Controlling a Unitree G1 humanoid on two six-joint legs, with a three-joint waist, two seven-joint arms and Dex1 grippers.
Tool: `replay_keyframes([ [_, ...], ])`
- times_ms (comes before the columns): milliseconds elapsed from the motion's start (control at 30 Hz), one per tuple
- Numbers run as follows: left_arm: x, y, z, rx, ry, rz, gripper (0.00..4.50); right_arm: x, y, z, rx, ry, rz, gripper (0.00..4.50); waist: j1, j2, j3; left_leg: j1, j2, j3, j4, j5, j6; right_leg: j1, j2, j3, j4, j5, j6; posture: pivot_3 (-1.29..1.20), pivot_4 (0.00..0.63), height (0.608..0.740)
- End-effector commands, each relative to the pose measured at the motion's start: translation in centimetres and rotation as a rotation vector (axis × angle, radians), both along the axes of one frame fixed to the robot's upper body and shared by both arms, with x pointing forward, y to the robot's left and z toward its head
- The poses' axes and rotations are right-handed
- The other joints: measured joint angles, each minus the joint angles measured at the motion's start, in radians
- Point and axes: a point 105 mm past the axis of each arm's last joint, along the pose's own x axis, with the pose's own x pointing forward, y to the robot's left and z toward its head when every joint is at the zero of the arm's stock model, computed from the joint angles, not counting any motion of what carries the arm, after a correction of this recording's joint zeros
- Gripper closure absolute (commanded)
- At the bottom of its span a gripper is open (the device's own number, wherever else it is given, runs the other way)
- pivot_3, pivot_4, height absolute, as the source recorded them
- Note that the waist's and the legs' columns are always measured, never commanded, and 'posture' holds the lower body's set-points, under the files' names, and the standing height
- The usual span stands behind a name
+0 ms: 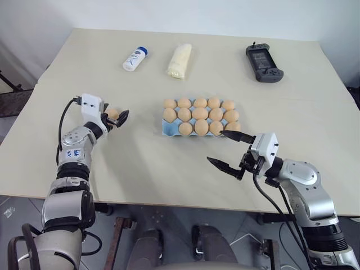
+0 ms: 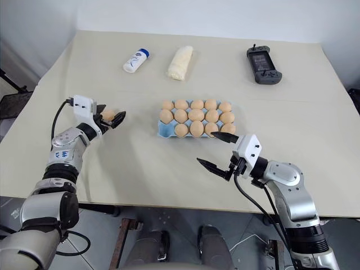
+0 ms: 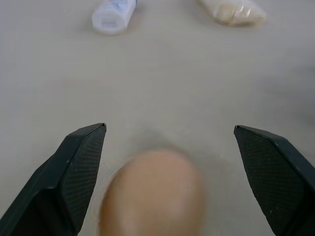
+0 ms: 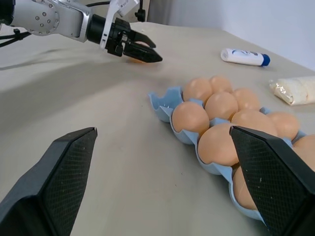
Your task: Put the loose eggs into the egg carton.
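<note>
Left wrist view shows the left gripper with fingers released around the last egg, left of the carton; best close gently, centred.

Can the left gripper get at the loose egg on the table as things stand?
Probably yes: the left gripper is open, and the loose egg lies on the table between its fingers, with nothing between them.

We seem to be in a robot test lab: a plain beige table against a bare white wall, with unrelated props laid out in a row: a white bottle, a wrapped roll and a handheld game controller.
</note>
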Motion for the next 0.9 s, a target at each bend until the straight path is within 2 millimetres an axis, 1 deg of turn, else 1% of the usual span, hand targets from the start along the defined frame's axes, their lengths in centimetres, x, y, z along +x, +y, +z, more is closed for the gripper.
replay_keyframes([
  [33, 0.4, -0.5, 0.8, 0.015, -0.022, -0.021, 0.47, -0.3, 0.0, 0.9, 0.013, -0.035, -0.004, 0.00, 0.001, 0.000, 0.000, -0.001, 0.000, 0.000, 0.000, 0.000, 0.000, 0.000, 0.000, 0.000, 0.000, 0.000, 0.000, 0.00, 0.150, 0.740],
  [100, 0.3, -0.9, 0.9, 0.007, -0.031, -0.044, 0.96, -0.3, -0.1, 0.9, 0.015, -0.035, -0.013, 0.00, 0.001, 0.000, 0.000, -0.001, 0.000, 0.000, 0.001, 0.000, 0.000, 0.000, -0.001, -0.001, 0.000, 0.000, 0.000, 0.00, 0.150, 0.740],
  [167, 0.2, -1.4, 0.9, -0.004, -0.041, -0.080, 1.63, -0.4, -0.2, 0.8, 0.014, -0.033, -0.017, 0.00, 0.002, 0.000, 0.000, -0.001, -0.001, 0.000, 0.002, 0.000, 0.001, 0.000, -0.002, -0.001, -0.001, 0.000, 0.000, 0.00, 0.150, 0.740],
  [233, -0.1, -1.7, 1.4, -0.005, -0.078, -0.111, 2.30, -0.4, -0.2, 0.7, 0.014, -0.030, -0.021, 0.00, 0.003, 0.000, 0.000, -0.001, -0.001, 0.000, 0.002, 0.000, 0.001, 0.000, -0.002, -0.002, -0.001, 0.000, 0.000, 0.00, 0.150, 0.740],
  [267, -0.2, -2.2, 1.8, -0.019, -0.097, -0.146, 2.56, -0.5, -0.3, 0.6, 0.013, -0.029, -0.023, 0.00, 0.003, 0.000, 0.000, -0.001, -0.001, 0.000, 0.002, 0.000, 0.000, 0.000, -0.002, -0.002, -0.001, 0.000, 0.000, 0.00, 0.150, 0.740],
  [367, -1.1, -4.5, 3.7, -0.018, -0.201, -0.300, 2.56, -0.5, -0.5, 0.6, 0.012, -0.028, -0.034, 0.00, 0.002, 0.000, 0.000, -0.001, -0.001, 0.000, 0.002, 0.000, 0.000, 0.000, -0.002, -0.002, -0.001, 0.000, 0.000, 0.00, 0.150, 0.740],
  [433, -2.0, -7.2, 5.2, -0.031, -0.252, -0.451, 2.56, -0.4, -0.6, 0.5, 0.011, -0.027, -0.039, 0.00, 0.002, 0.000, 0.000, -0.001, -0.001, 0.000, 0.002, 0.000, -0.001, 0.000, -0.002, -0.003, -0.001, 0.000, 0.000, 0.00, 0.150, 0.740],
  [467, -2.4, -8.3, 5.5, -0.017, -0.262, -0.504, 2.56, -0.4, -0.6, 0.5, 0.010, -0.026, -0.040, 0.00, 0.002, 0.000, 0.000, -0.001, -0.001, 0.000, 0.002, 0.001, -0.001, 0.000, -0.002, -0.002, -0.001, 0.000, 0.000, 0.00, 0.150, 0.740],
  [500, -2.8, -9.9, 5.6, 0.007, -0.266, -0.572, 2.56, -0.4, -0.6, 0.5, 0.009, -0.026, -0.040, 0.00, 0.003, 0.000, 0.000, -0.001, -0.001, 0.000, 0.002, 0.001, -0.002, 0.000, -0.002, -0.002, -0.001, 0.000, 0.000, 0.00, 0.150, 0.740],
  [600, -3.4, -12.3, 5.7, 0.041, -0.263, -0.667, 2.56, -0.3, -0.6, 0.5, 0.007, -0.028, -0.041, 0.00, 0.008, 0.000, 0.000, -0.001, -0.001, 0.000, 0.002, 0.001, -0.002, 0.001, -0.002, -0.002, -0.001, 0.000, 0.000, 0.00, 0.150, 0.740],
  [633, -3.5, -12.9, 5.7, 0.045, -0.264, -0.687, 2.56, -0.3, -0.6, 0.5, 0.007, -0.028, -0.041, 0.00, 0.011, 0.000, 0.000, -0.001, -0.001, 0.000, 0.003, 0.001, -0.002, 0.001, -0.002, -0.002, -0.001, 0.000, 0.000, 0.00, 0.150, 0.740],
  [667, -3.6, -14.0, 5.5, 0.059, -0.259, -0.720, 2.56, -0.3, -0.6, 0.5, 0.007, -0.031, -0.043, 0.00, 0.011, 0.000, 0.000, -0.001, -0.001, 0.000, 0.003, 0.001, -0.002, 0.001, -0.002, -0.002, -0.001, 0.000, 0.000, 0.00, 0.150, 0.740],
  [700, -3.8, -15.3, 5.4, 0.035, -0.247, -0.766, 2.56, -0.2, -0.6, 0.6, 0.006, -0.034, -0.044, 0.00, 0.011, 0.000, 0.000, -0.001, -0.001, 0.000, 0.003, 0.001, -0.001, 0.001, -0.002, -0.002, -0.001, 0.000, 0.000, 0.00, 0.150, 0.740],
  [767, -4.0, -17.1, 4.8, 0.053, -0.219, -0.830, 2.56, -0.2, -0.6, 0.6, 0.005, -0.039, -0.049, 0.00, 0.017, -0.001, 0.000, -0.001, -0.001, 0.001, 0.003, 0.001, 0.000, 0.001, -0.002, -0.002, -0.001, 0.000, 0.000, 0.00, 0.150, 0.740],
  [900, -4.1, -17.7, 3.9, 0.075, -0.192, -0.867, 2.56, -0.3, -0.7, 0.7, 0.009, -0.047, -0.066, 0.00, 0.018, -0.001, 0.000, -0.001, -0.001, 0.001, 0.004, 0.001, 0.003, 0.001, -0.002, -0.001, 0.000, 0.000, 0.000, 0.00, 0.150, 0.740],
])
